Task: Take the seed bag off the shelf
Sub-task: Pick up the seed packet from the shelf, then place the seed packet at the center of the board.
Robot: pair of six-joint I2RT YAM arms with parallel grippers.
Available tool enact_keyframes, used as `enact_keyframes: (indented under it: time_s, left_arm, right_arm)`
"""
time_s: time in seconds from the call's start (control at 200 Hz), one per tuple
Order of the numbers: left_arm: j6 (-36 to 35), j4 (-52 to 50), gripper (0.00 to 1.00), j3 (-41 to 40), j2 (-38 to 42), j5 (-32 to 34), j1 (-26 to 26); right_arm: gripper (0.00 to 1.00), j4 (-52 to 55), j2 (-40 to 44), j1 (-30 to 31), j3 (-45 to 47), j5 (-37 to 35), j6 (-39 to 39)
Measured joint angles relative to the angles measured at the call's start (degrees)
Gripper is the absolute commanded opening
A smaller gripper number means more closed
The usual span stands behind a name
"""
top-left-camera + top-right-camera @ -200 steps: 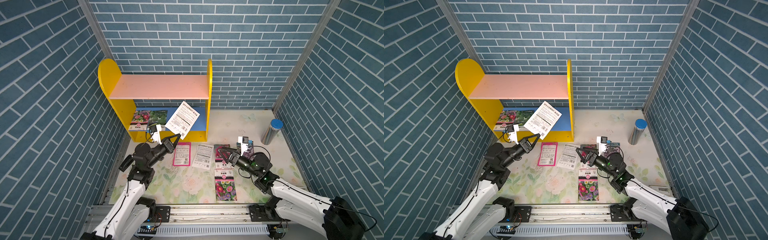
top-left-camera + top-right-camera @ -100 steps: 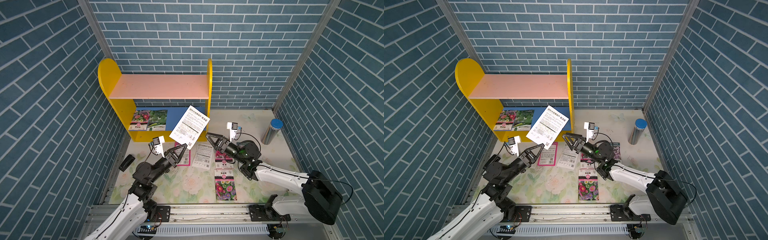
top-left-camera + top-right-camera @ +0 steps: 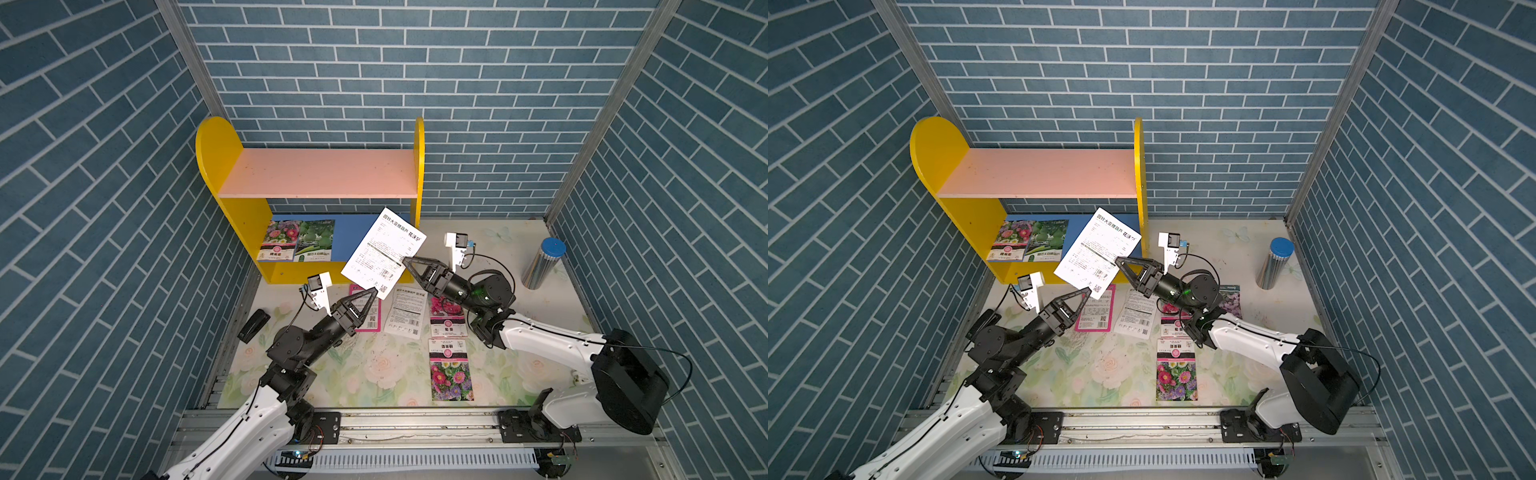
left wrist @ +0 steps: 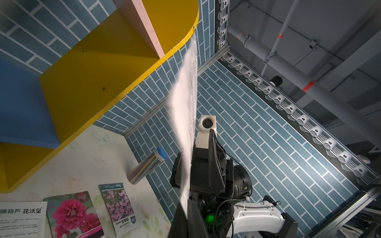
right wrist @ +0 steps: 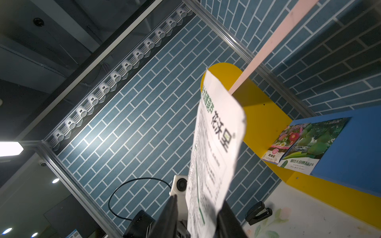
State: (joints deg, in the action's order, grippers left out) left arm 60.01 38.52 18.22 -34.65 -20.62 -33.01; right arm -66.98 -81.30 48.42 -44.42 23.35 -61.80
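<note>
your right jaws have just swung around the seed bag [image 3: 384,251] at its 3 o'clock edge, grip unclear, as left jaws keep its 6 o'clock corner clamped, already off the shelf [image 3: 316,172].

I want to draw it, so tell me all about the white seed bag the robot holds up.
The seed bag is a flat, white, paper-like packet showing its back: small black print, a green-and-black heading, barcode and QR code. It hangs tilted in the air in front of the shelf, off its boards. The left gripper pinches its lower corner; the right gripper straddles one side edge, grip unclear.
</note>
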Motion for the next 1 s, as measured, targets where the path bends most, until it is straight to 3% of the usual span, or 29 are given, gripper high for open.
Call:
enact_keyframes:
  time_s: [0.09,0.145,0.225,0.35,0.445,0.76,1.0]
  left_arm:
    - [0.0,0.2,0.00,0.0,-0.7,0.0,-0.2]
    - [0.0,0.2,0.03,0.0,-1.2,0.0,-0.2]
    - [-0.5,-0.7,0.26,0.2,-1.7,0.2,-0.2]
    - [-3.9,-7.8,0.78,3.7,-2.6,0.5,-0.4]
    - [-8.2,-16.4,1.00,10.1,-4.7,2.0,-0.4]
    - [-26.1,-45.8,1.00,31.6,-12.9,9.0,-0.4]
    - [-37.3,-61.6,1.00,37.9,-16.1,13.3,-0.4]
  right_arm:
    - [0.00,0.1,-0.7,0.0,-0.2,0.3,0.2]
    - [0.00,0.1,-1.0,0.0,-0.3,0.2,-0.1]
    - [0.00,0.2,-1.1,-0.1,-0.3,0.3,0.1]
    - [0.00,2.3,-0.6,0.0,-0.3,0.4,0.8]
    - [0.00,6.8,1.7,-0.1,-0.1,0.2,2.6]
    - [0.00,32.2,17.5,-1.2,0.2,-1.5,13.3]
    - [0.00,48.7,22.8,-1.5,1.7,1.1,17.3]
